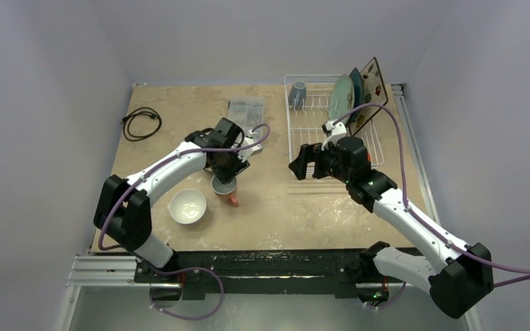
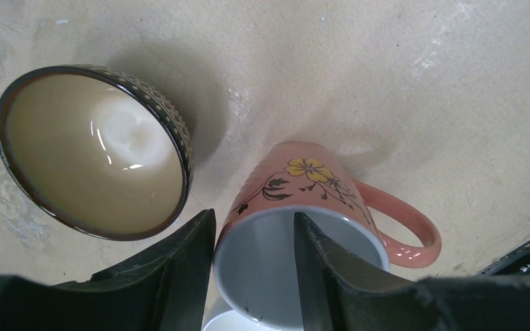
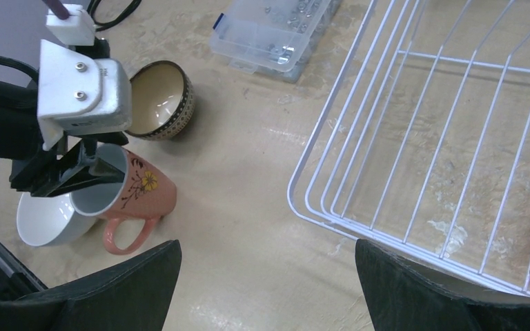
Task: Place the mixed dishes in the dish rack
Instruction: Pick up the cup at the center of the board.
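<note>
Sitting near left on the surface (image 1: 276, 217): a white bowl (image 1: 187, 205), with a brown bowl (image 3: 162, 96) just beyond. Standing upright beside them, a pink mug (image 2: 303, 200), handle pointing near. Straddling its rim with the left pincer (image 2: 254, 234) partly open, one finger inside, one outside, not clamping. Hovering the right pincer (image 3: 268, 255), wide open and empty, by the rack's (image 1: 321, 127) near left corner. Standing at the rack's far end: a grey mug (image 1: 297, 91) and three plates (image 1: 341, 96) on edge.

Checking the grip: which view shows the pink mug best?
Left wrist: the mug fills the view, the left gripper straddling its wall. Right wrist shows it smaller, side-on; top external hides only its far rim under the gripper.
</note>
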You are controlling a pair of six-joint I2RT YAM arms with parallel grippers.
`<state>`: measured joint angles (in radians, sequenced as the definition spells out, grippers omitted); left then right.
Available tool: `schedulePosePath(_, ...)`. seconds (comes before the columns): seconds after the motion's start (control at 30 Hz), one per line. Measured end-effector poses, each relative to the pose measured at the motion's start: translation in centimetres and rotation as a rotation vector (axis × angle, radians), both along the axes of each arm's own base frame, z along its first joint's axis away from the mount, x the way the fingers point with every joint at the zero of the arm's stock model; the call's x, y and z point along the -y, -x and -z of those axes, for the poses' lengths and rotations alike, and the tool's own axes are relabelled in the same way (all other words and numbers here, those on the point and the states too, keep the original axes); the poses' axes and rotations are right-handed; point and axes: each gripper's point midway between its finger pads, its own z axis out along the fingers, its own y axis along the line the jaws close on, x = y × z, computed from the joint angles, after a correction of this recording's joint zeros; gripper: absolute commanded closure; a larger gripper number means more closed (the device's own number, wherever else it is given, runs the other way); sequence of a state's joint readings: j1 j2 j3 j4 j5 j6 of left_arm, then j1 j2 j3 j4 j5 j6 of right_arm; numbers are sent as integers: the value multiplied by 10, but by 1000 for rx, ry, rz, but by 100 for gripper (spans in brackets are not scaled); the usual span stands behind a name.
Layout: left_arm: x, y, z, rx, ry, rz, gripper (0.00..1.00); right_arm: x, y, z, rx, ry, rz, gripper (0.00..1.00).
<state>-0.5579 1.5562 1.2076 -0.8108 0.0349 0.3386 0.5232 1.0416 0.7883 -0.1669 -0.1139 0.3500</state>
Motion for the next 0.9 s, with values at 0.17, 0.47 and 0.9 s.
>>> schedulePosePath(0.17,-6,-2,19,-35,-61,5,73,-1,-1,8,-15,5,0,1)
schedulePosePath(0.47,-5,4,16,-49,-51,15,100,-2,-3,12,-24,5,1,1)
schedulePosePath(0.9,35,23,-44,-23,237,67,100,-2,-3,12,-23,6,1,1)
